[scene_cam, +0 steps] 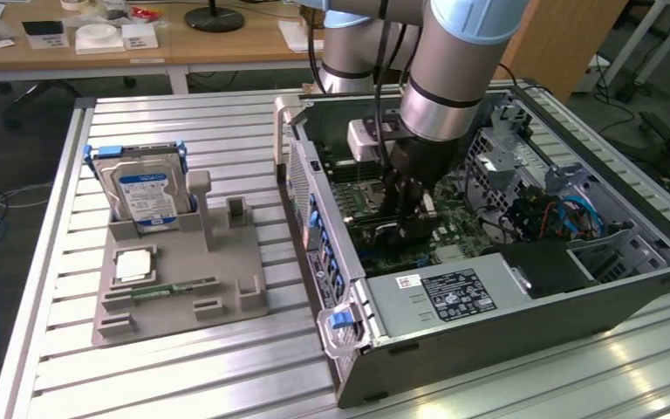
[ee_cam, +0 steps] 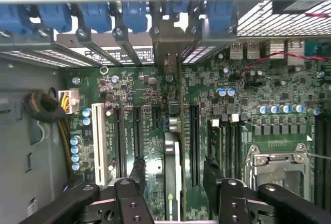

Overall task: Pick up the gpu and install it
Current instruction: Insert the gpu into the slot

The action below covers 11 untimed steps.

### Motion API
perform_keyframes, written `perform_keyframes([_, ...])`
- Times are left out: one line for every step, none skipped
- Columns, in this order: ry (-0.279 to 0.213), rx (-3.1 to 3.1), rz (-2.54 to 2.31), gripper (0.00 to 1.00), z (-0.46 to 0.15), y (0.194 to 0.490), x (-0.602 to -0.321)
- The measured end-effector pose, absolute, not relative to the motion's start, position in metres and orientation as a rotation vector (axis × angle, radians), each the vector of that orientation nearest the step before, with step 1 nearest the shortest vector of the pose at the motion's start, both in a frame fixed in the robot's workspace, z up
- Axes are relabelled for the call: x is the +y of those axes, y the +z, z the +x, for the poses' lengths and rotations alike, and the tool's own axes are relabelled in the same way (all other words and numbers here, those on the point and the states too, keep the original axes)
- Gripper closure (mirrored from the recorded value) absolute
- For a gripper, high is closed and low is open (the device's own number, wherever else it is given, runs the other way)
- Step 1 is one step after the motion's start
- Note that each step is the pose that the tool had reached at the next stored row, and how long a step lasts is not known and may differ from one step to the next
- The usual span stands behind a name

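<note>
1. We see the gpu (ee_cam: pixel 173 172) standing edge-on in a motherboard (ee_cam: pixel 269 100) slot, bracket at the case (scene_cam: pixel 522 305) rear.
2. Gripper (ee_cam: pixel 173 182) open, fingers straddling the card.
3. We judge installation nearly done.

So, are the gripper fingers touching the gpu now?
Apart. In the wrist view the gpu stands between the fingers, with board visible on both sides.

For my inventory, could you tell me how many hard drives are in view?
1: the hard drive stands upright in the grey holder; more may hide inside the case.
</note>
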State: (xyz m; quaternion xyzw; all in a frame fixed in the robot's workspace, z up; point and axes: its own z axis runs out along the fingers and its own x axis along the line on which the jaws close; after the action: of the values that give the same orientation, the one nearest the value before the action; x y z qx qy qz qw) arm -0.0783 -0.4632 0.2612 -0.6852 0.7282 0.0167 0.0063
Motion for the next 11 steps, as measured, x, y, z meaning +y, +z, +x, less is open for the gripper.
perform_keyframes([0.052,2.279,-2.144,0.43,-0.078,0.264,-0.463])
perform_keyframes([0.052,2.279,-2.144,0.43,-0.078,0.268,-0.463])
perform_keyframes([0.052,2.279,-2.144,0.43,-0.078,0.271,-0.463])
perform_keyframes([0.052,2.278,-2.144,0.43,-0.078,0.274,-0.463])
perform_keyframes([0.052,2.278,-2.144,0.43,-0.078,0.276,-0.463])
perform_keyframes([0.052,2.279,-2.144,0.43,-0.078,0.279,-0.463])
perform_keyframes([0.052,2.279,-2.144,0.43,-0.078,0.282,-0.463])
perform_keyframes([0.052,2.279,-2.144,0.43,-0.078,0.284,-0.463])
perform_keyframes([0.052,2.278,-2.144,0.43,-0.078,0.287,-0.463])
perform_keyframes([0.052,2.278,-2.144,0.43,-0.078,0.289,-0.463])
perform_keyframes([0.052,2.278,-2.144,0.43,-0.078,0.291,-0.463])
